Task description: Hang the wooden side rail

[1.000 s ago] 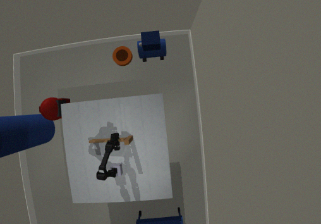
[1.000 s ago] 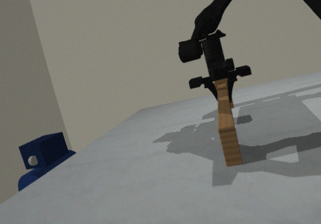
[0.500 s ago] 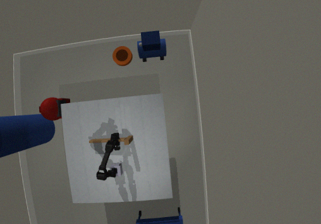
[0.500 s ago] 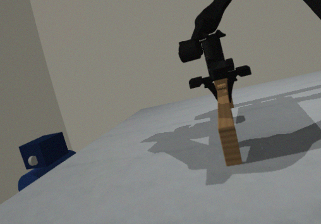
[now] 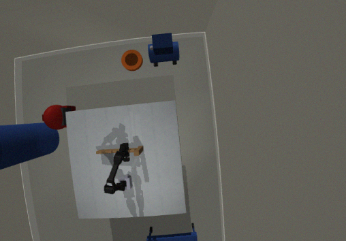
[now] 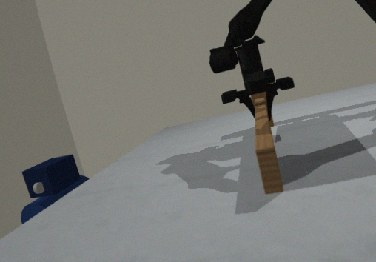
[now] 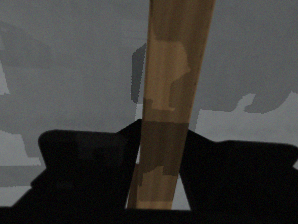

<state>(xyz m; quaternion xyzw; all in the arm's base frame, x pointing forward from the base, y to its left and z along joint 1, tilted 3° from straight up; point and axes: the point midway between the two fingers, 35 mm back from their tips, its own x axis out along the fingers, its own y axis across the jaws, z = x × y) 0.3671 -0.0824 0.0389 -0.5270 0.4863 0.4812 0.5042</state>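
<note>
My gripper (image 5: 124,149) (image 6: 261,103) (image 7: 155,123) is shut on the wooden side rail (image 5: 107,151) (image 6: 267,153) (image 7: 172,85), gripping it near its middle. In the exterior view the rail tilts, with its near end down close to the white table top (image 5: 153,185) (image 6: 148,209); I cannot tell whether it touches. In the overhead view a thicker wooden piece (image 5: 138,150) sits at the rail's right end and looks like the headboard post. The hooks, the slot and the pins are hidden in every view.
Off the table stand a blue tank-like machine with a box on top, an orange round object (image 5: 131,60), a red ball-shaped thing (image 5: 54,117) and a blue cylinder (image 5: 24,144). Another blue object (image 5: 171,236) is at the bottom edge. A blue box (image 6: 49,180) sits beyond the table's left edge.
</note>
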